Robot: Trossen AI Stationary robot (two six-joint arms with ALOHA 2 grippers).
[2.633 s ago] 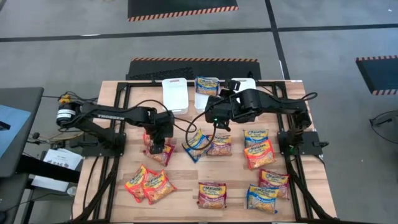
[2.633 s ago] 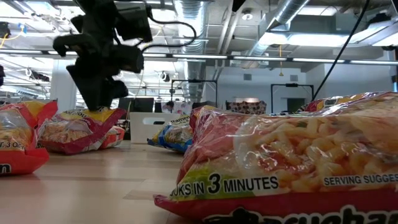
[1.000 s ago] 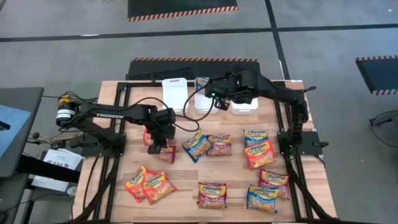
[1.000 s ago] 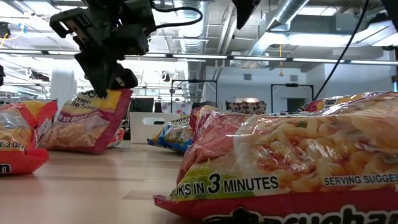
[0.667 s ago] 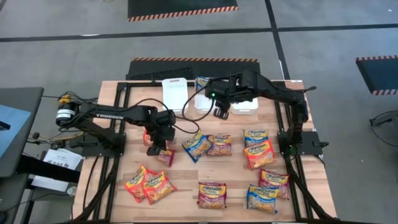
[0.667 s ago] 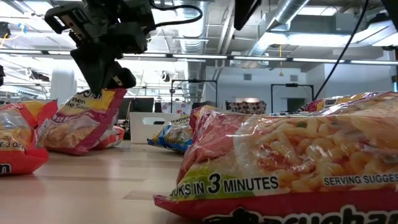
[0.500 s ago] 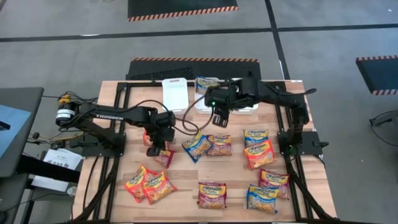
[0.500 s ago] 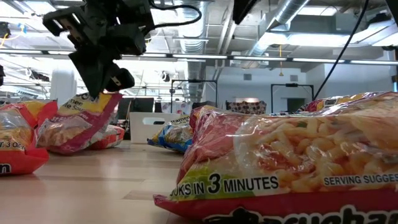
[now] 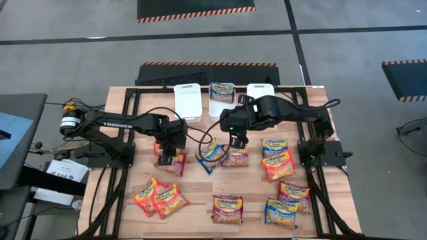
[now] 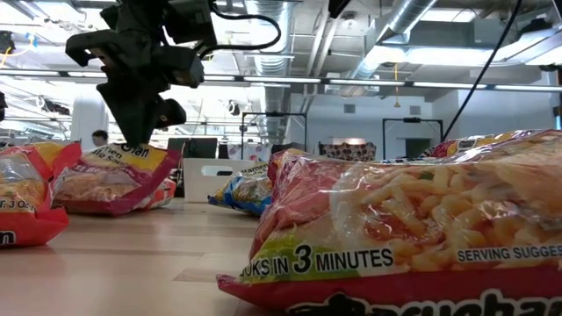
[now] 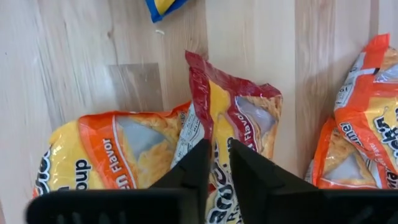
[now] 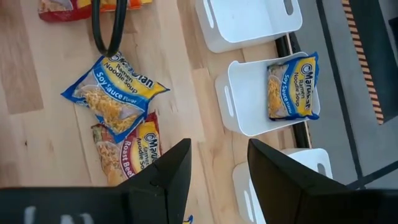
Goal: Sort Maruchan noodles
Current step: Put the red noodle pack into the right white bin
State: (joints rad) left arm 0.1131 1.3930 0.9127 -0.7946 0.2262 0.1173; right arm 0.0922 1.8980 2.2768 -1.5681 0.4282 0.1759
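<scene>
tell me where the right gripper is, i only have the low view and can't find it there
Observer: The right gripper hangs over the middle of the table, above a blue packet and a dark red packet lying side by side.
Operator: is it holding anything
Observer: No. In the right wrist view its fingers stand wide apart with nothing between them.
Operator: anything in the tubs
Observer: The middle white tub holds one blue soy sauce packet.
</scene>
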